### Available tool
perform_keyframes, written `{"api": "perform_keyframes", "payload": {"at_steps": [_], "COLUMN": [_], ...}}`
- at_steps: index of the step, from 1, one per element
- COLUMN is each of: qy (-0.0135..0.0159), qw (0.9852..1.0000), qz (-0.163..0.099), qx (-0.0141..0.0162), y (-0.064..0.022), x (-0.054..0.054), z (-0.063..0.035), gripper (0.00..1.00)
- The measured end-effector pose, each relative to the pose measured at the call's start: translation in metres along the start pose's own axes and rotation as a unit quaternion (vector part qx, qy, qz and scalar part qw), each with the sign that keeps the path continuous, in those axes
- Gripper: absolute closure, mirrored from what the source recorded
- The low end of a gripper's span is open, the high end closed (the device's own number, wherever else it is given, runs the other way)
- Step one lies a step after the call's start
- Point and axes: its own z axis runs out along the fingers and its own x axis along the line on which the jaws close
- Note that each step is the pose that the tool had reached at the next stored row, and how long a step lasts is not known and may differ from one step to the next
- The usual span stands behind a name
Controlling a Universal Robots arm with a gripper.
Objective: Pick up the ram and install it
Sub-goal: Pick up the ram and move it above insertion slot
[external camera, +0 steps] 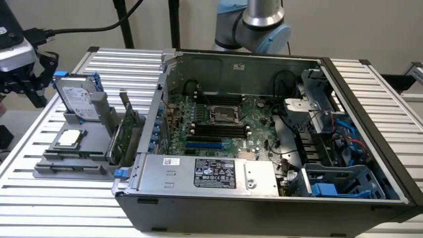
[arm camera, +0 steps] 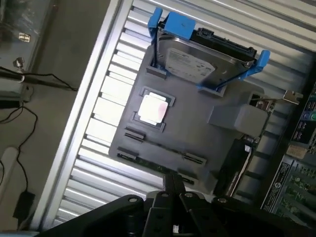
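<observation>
We hold the arm out at the exterior view's left, the gripper (external camera: 25, 82) raised clear of the grey holder (external camera: 46, 171). The ram (arm camera: 155, 165) lies in a slot along the holder's edge. The claw is closed.

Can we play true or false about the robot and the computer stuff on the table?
1. The hard drive with blue rails stands upright in the grey holder. True.
2. The gripper is holding the ram. False: the ram lies in the grey holder, and the gripper is apart from it.
3. The computer case is shut. False: it is open, and the motherboard shows inside.
4. A square chip lies flat on the grey holder. True.
5. The gripper is inside the computer case. False: it is outside, at the exterior view's left, near the hard drive.
</observation>
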Motion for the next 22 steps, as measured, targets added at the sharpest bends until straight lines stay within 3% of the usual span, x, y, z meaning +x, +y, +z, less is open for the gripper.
{"api": "perform_keyframes", "payload": {"at_steps": [5, 10, 16, 22], "qy": [0.0015, 0.0031, 0.0047, 0.0056], "qw": [0.9989, 0.9959, 0.9894, 0.9799], "qz": [-0.046, -0.091, -0.145, -0.199], "qx": [0.0025, 0.005, 0.0078, 0.0092], "y": [0.0, 0.0, 0.0, 0.0], "x": [0.0, 0.0, 0.0, 0.0], "z": [0.0001, 0.0001, 0.0002, 0.0004], "gripper": [1.0, 1.0, 1.0, 1.0]}}
